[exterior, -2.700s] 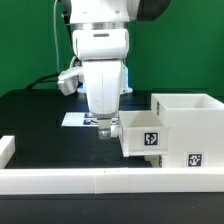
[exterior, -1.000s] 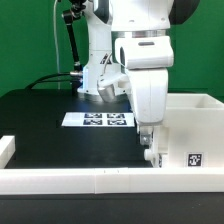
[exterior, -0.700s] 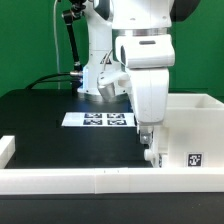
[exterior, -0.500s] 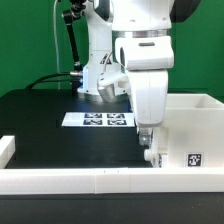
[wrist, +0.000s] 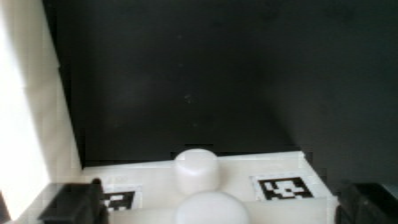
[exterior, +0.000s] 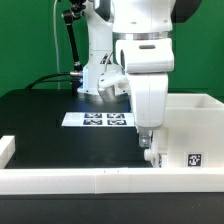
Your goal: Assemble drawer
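Observation:
The white drawer case [exterior: 190,130] stands at the exterior view's right, with a marker tag on its front. The drawer front [wrist: 143,180] fills the near edge of the wrist view, with two tags and a round white knob [wrist: 196,165] between them. The knob also shows in the exterior view [exterior: 153,157], just below the fingers. My gripper [exterior: 148,142] hangs at the case's front left corner. In the wrist view the gripper [wrist: 222,205] is open, its dark fingers [wrist: 71,205] wide apart on either side of the knob, not touching it.
A long white rail [exterior: 70,180] runs along the table's front edge, with a raised end [exterior: 5,148] at the exterior view's left. The marker board [exterior: 105,119] lies behind the gripper near the robot base. A white wall [wrist: 22,90] borders the black table in the wrist view.
Since 2.7 s ago the arm has moved to the exterior view's right and the protruding drawer box has gone into the case. Over the last second nothing visibly moved.

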Tool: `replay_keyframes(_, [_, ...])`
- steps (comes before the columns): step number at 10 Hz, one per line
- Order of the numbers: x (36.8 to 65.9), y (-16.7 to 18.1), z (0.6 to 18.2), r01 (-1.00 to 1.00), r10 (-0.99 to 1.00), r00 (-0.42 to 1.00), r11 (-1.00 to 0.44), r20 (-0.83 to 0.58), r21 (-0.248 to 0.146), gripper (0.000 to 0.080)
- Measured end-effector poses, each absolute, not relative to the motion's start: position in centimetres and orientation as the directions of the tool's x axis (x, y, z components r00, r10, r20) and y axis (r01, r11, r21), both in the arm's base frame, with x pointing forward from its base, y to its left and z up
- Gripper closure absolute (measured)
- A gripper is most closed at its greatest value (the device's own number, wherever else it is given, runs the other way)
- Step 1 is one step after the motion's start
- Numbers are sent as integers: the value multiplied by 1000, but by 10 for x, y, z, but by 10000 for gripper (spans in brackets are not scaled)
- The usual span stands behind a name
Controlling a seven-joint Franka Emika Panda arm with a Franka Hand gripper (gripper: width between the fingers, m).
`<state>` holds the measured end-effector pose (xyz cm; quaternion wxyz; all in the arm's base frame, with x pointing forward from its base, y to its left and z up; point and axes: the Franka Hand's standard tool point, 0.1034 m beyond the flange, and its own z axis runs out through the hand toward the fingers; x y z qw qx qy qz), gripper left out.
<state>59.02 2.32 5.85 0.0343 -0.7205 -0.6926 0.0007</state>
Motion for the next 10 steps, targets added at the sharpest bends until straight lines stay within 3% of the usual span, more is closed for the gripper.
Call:
replay_keyframes(8, [589, 28, 56, 998, 998, 33, -30, 49, -55, 151])
replay_keyframes(10, [591, 31, 61, 997, 999, 36, -33, 31, -77, 151])
